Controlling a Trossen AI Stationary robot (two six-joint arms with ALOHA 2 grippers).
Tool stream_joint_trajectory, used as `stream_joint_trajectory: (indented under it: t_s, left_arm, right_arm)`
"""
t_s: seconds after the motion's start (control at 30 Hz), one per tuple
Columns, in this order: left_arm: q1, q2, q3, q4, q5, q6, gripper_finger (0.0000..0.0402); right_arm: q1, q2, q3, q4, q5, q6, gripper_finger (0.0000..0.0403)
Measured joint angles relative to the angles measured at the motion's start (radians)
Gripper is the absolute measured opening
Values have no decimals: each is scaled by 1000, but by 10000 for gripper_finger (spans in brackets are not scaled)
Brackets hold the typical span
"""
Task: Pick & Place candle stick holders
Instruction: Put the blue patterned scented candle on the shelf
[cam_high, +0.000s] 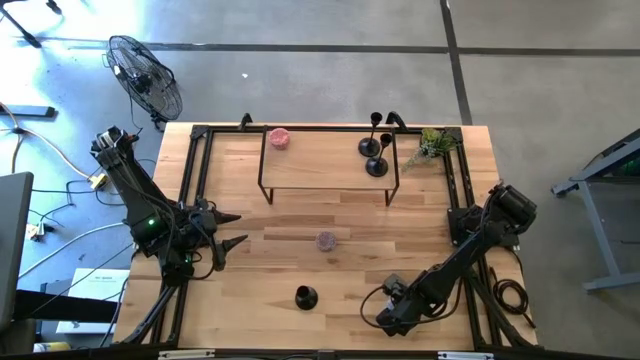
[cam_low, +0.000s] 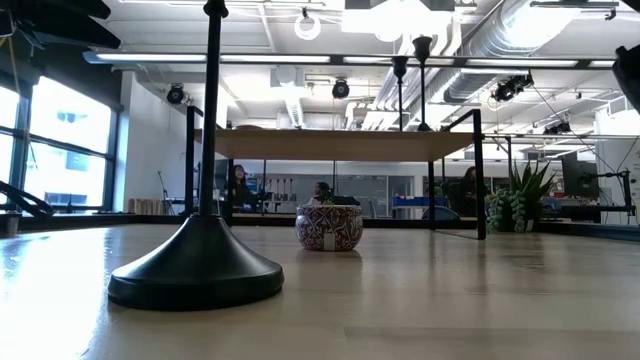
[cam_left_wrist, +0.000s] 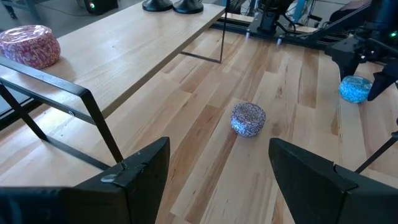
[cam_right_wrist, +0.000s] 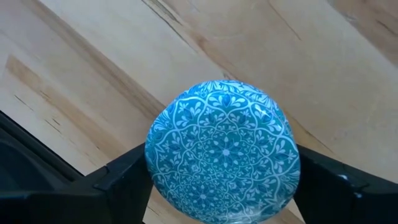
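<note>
One black candle stick holder (cam_high: 306, 297) stands on its round base near the table's front edge, large in the low view (cam_low: 200, 262). Two more holders (cam_high: 375, 155) stand on the raised shelf (cam_high: 320, 160) at the far side. My right gripper (cam_right_wrist: 222, 177) points down at the front right (cam_high: 392, 302), its fingers open on either side of a blue patterned round tin (cam_right_wrist: 222, 158) that sits on the table (cam_left_wrist: 354, 89). My left gripper (cam_left_wrist: 217, 155) waits open at the table's left (cam_high: 232, 230), holding nothing. My right gripper comes at the blue tin from above. One finger (cam_right_wrist: 121, 177) stands at one side of the round wall and the other finger (cam_right_wrist: 326, 177) at the opposite side. The tin's top hides the fingertips, so I cannot tell whether they touch it.
A small speckled tin (cam_high: 326, 240) sits mid-table, also in the low view (cam_low: 329, 228). A pink tin (cam_high: 278, 138) rests on the shelf's left end. A potted plant (cam_high: 432, 146) stands at the far right. Black frame rails (cam_high: 190, 200) run along the table's sides.
</note>
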Motion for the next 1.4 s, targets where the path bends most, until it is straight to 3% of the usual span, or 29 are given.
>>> stream_joint_trajectory:
  t_s: [0.23,1.4]
  left_arm:
    - [0,0,0,0,0,0,269]
    - [0,0,0,0,0,0,269]
  right_arm:
    - [0,0,0,-11,47,-18,307]
    - [0,0,7,38,89,-66,296]
